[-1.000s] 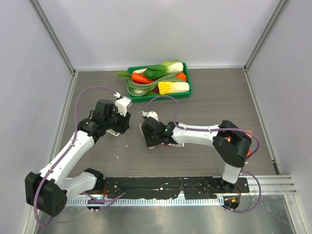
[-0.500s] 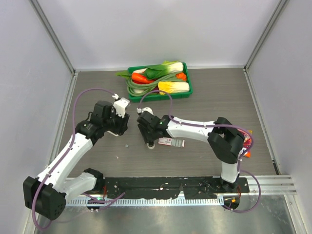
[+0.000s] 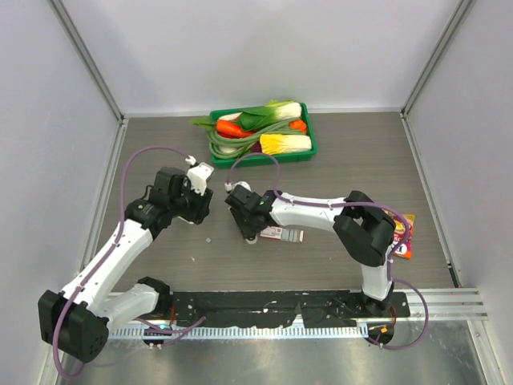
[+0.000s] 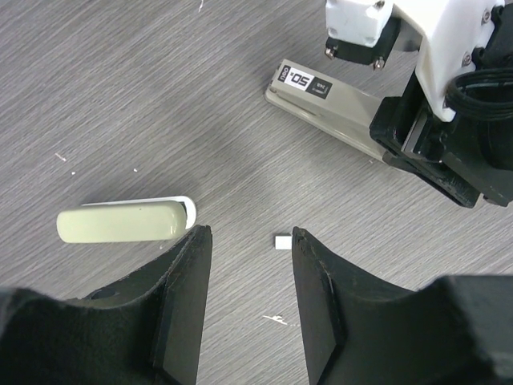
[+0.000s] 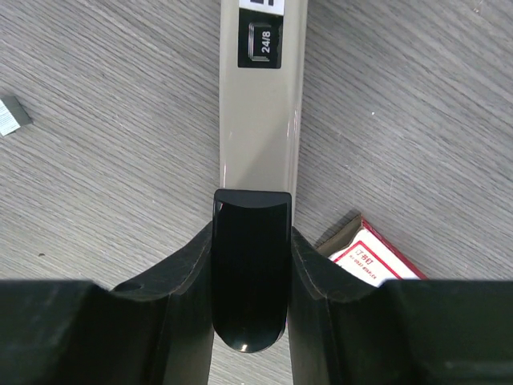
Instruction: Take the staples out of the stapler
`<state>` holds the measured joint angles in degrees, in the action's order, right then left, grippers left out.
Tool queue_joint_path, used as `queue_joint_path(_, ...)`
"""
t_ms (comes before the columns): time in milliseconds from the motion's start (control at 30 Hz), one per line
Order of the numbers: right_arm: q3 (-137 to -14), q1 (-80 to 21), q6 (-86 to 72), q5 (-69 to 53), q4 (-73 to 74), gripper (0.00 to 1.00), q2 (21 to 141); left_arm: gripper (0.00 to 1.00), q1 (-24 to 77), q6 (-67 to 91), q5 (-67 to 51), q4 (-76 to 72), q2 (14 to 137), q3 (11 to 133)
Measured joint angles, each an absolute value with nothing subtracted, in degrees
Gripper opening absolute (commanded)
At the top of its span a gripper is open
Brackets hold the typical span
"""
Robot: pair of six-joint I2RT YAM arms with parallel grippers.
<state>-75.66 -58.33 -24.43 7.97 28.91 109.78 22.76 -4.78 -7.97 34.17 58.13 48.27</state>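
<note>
The stapler (image 5: 260,112) has a silver-grey body and a black end (image 5: 248,273). My right gripper (image 5: 250,233) is shut on that black end, low over the table. In the left wrist view the stapler (image 4: 337,100) lies slanted at the top right, with the right gripper on its right end. A tiny pale staple strip (image 4: 282,241) lies on the table, also at the left edge of the right wrist view (image 5: 11,115). My left gripper (image 4: 244,237) is open and empty above it. In the top view the left gripper (image 3: 199,202) and the right gripper (image 3: 244,220) are close together.
A plain beige stapler (image 4: 120,224) lies left of my left fingers. A small red-and-white box (image 3: 282,233) lies right of the right gripper. A green tray (image 3: 311,144) of toy vegetables stands at the back. An orange packet (image 3: 404,237) lies far right.
My right gripper has turned a little but hardly shifted. My left gripper has barely moved.
</note>
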Motion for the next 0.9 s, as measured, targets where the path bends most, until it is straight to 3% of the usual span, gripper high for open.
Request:
queue_joint_path(167, -76.8, -58.2, -24.1, 7.1, 29.9, 0.35, 110.0, 0.49, 22.8, -5.0, -8.0, 34.3, 58.0, 47.7)
queue_joint_path(533, -79.7, -58.2, -22.7, 6.8, 31.4, 0.51, 110.5, 0.49, 22.8, -5.3, -8.1, 34.4, 56.5, 46.6)
queue_joint_path(900, -81.3, -58.2, -21.5, 7.2, 31.7, 0.38, 110.7, 0.49, 22.8, -5.3, -8.1, 34.5, 56.5, 46.6)
